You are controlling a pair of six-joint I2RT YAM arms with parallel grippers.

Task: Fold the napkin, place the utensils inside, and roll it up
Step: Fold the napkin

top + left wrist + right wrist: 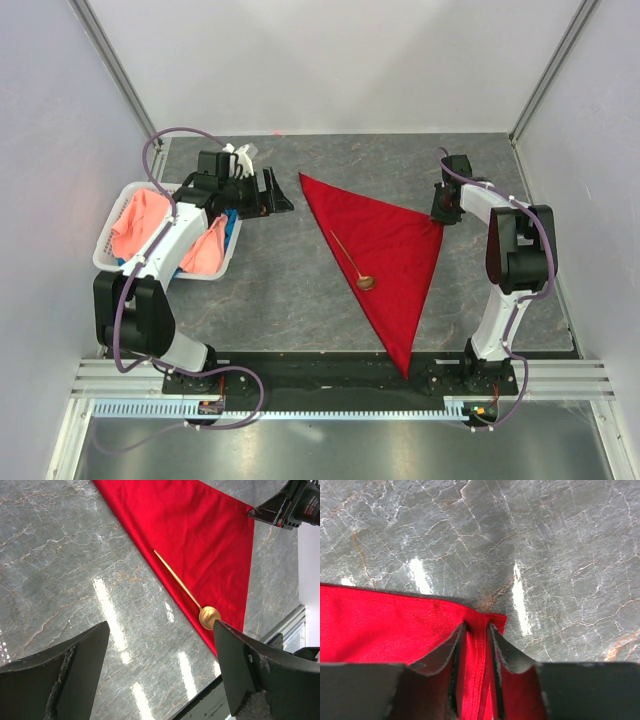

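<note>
The deep red napkin [385, 250] lies folded into a triangle on the marble table, one tip at the near edge. The gold spoon [352, 262] lies on it along its left folded edge, bowl toward the near side; it also shows in the left wrist view [185, 591] on the napkin [200, 535]. My right gripper [443, 207] is slightly open at the napkin's right corner [479, 630], with a ridge of cloth between its fingers [449, 652]. My left gripper [270, 192] is open and empty, held above the table left of the napkin's far tip.
A white basket [112, 262] at the left holds salmon-pink cloths [140, 225] and a blue cloth. The black base rail [330, 370] runs along the near edge. Grey walls enclose the table.
</note>
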